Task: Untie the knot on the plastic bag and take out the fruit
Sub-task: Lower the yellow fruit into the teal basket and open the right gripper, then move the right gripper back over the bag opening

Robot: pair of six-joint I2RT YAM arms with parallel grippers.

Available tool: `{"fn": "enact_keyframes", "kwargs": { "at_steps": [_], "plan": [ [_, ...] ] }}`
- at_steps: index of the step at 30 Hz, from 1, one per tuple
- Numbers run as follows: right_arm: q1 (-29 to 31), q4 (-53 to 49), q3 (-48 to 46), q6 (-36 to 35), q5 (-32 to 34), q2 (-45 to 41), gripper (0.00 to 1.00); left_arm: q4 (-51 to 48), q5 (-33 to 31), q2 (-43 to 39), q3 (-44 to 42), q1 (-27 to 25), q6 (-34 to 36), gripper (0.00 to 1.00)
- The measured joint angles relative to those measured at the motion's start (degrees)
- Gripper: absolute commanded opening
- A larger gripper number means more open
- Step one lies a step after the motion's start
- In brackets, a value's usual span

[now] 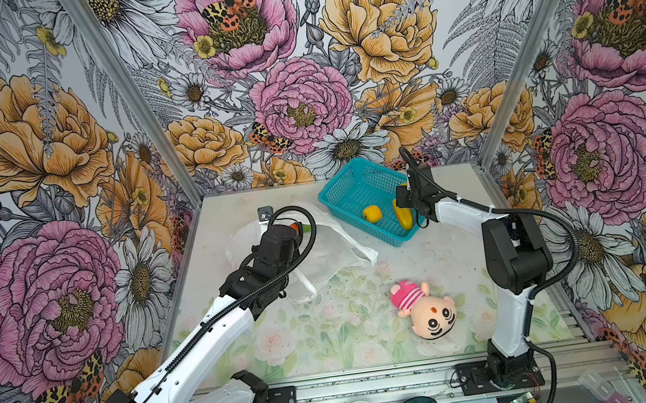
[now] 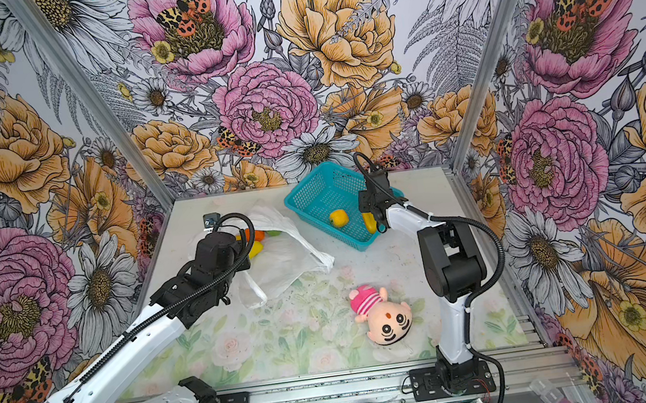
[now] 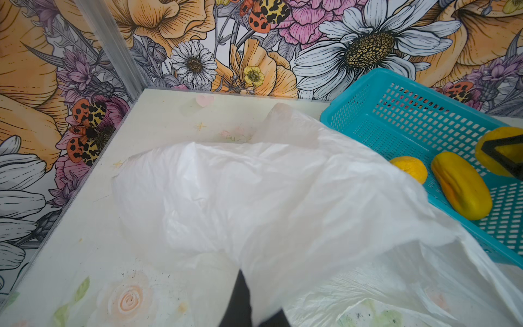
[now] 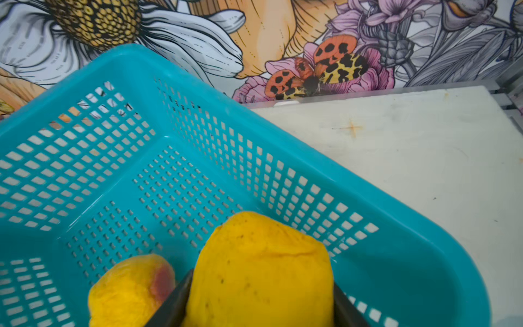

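Plush fabric marked the nearest item: a doll [image 1: 424,307] lay at the front of the table [image 1: 437,255], well apart from both grippers and outside the task.

Beyond it, the bag [image 1: 331,247] lay slack on the left half of the table, just beside the basket [image 1: 346,185]. No knot showed in any view, so the mouth was judged open. The left gripper [image 3: 244,294] had its fingers pressed together on a fold of bag film, which draped over them. An orange fruit [image 2: 259,234], a green fruit [image 2: 273,232] and a yellow fruit [image 2: 256,249] sat at the bag's far end, partly hidden by the left arm. Whether more lay under the film could not be told.

Farthest back, the right gripper [image 4: 260,307] pinched a held fruit [image 4: 260,266], yellow, up over the basket, near a round fruit [image 1: 372,214] and a long fruit [image 3: 461,185].

Hazards from this state:
1. A hard pull by the left arm could tear the thin film or slip it from the fingers.
2. Tilting the bag could roll the 3 exposed fruit onto the table and toward its left edge.
3. A raised fold hung in front of the basket rim; dragging it could snag and shift the basket.
4. A careless release could knock the 2 fruit already in the basket.
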Motion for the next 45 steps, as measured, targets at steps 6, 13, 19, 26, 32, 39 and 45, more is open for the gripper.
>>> {"fn": "enact_keyframes", "kwargs": {
  "at_steps": [6,13,19,26,32,39,45],
  "plan": [
    [-3.4,-0.9,3.7,1.6,-2.2,4.2,0.29,0.0,0.0,0.2,0.0,0.0,0.0,0.0],
    [-3.6,-2.7,4.4,2.4,-2.1,4.7,0.49,0.0,0.1,0.7,0.0,0.0,0.0,0.0],
    [-3.5,-2.9,4.4,3.0,-2.1,4.7,0.7,1.9,3.0,0.7,0.0,0.7,-1.7,0.0],
    [-2.8,-1.5,3.2,3.0,-1.8,4.5,0.79,4.8,6.8,3.3,0.3,0.9,-4.7,0.0],
    [-2.5,1.9,-2.8,3.0,-1.7,2.5,0.8,8.4,6.3,3.8,-2.8,0.7,-2.5,0.0],
    [-1.7,3.2,-13.8,3.1,0.3,-11.3,0.81,9.5,5.9,4.5,-3.0,0.3,-0.3,0.0],
    [2.6,3.5,-16.1,2.6,2.5,-24.5,0.82,9.9,5.4,4.1,-3.0,0.2,0.3,0.0]
  ]
}}
